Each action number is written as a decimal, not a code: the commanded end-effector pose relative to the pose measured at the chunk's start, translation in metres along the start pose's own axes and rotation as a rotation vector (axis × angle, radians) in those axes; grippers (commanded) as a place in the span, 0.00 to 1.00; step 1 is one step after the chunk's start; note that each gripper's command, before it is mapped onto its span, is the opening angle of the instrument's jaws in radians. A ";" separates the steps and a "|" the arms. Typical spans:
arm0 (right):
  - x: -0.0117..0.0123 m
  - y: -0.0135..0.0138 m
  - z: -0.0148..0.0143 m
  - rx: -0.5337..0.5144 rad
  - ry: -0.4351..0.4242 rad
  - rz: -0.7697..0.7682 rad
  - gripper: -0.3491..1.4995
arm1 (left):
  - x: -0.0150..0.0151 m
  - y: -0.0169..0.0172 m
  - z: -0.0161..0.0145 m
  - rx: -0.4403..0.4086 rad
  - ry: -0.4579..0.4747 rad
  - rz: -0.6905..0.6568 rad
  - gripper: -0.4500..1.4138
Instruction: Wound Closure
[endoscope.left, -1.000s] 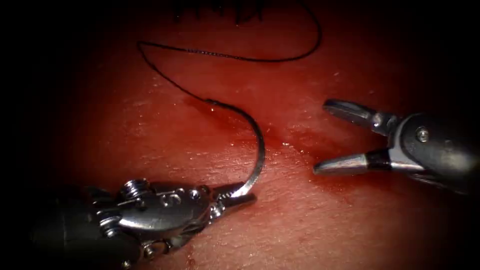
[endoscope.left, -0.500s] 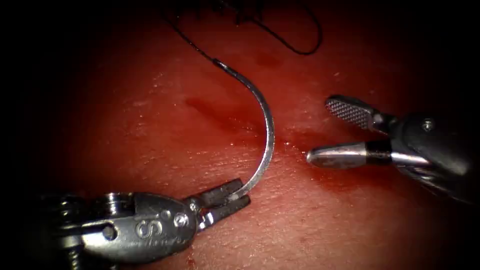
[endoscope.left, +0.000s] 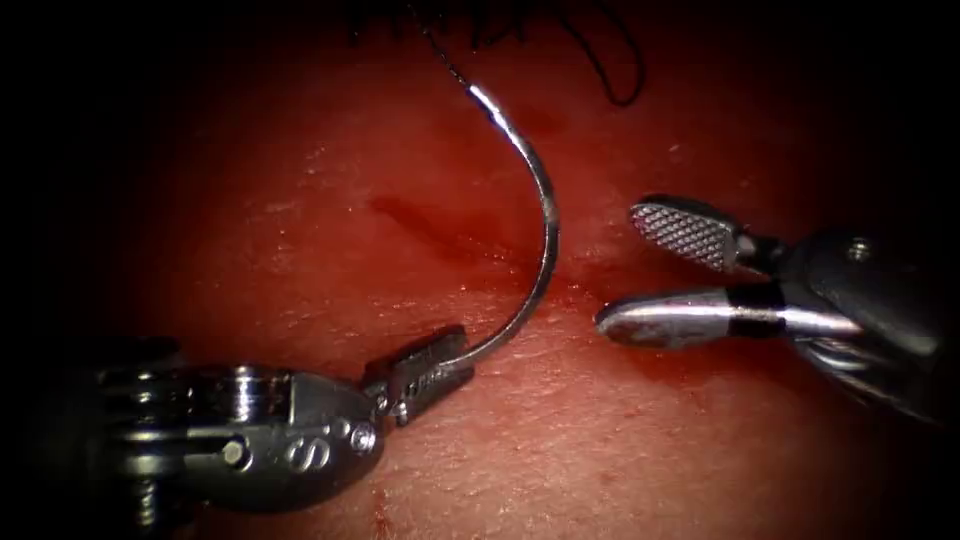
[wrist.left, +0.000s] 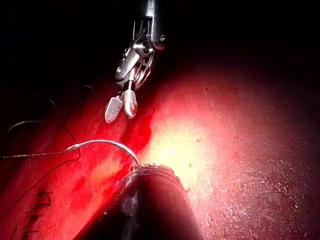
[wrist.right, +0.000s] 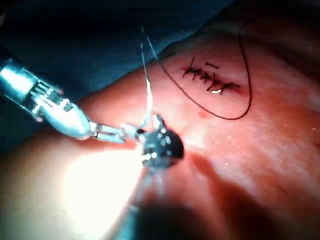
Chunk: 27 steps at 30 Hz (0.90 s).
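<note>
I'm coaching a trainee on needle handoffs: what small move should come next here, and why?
Probably ease the right hand a little left to close on the curved steel needle at mid-curve. Its jaws stand open just beside the needle, which the left hand holds near one end, lifted off the red pork tissue, black thread trailing.

Left arm's tool (wrist.right: 107, 133) reaching in along a bright metal shaft, jaws closed on one end of the needle (wrist.right: 148, 102). Needle rising clear of the tissue (wrist.right: 260, 150), not in it. Right arm's tool (wrist.right: 161, 144) just beside that grip, seen end-on. Thread (wrist.right: 240, 107) looping wide around a row of dark stitches (wrist.right: 210, 79) farther back.
</note>
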<state>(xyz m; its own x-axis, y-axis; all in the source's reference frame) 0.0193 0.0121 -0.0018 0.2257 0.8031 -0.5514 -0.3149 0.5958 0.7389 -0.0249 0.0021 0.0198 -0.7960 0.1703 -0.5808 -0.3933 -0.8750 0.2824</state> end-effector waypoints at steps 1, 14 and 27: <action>-0.0001 -0.0003 0.0011 0.002 0.000 0.001 0.86 | 0.0002 0.0005 0.0006 0.012 0.004 0.018 0.00; 0.0003 -0.0004 0.0023 -0.001 0.004 0.004 0.81 | 0.0012 0.0000 -0.0002 0.067 0.096 0.166 0.00; 0.0011 -0.0002 0.0028 -0.013 0.017 0.010 0.74 | 0.0015 0.0004 -0.0005 0.064 0.137 0.243 0.00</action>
<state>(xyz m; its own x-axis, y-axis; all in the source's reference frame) 0.0218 0.0130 -0.0019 0.2032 0.8108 -0.5489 -0.3376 0.5843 0.7380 -0.0254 0.0017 0.0182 -0.8032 -0.1092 -0.5856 -0.2291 -0.8508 0.4729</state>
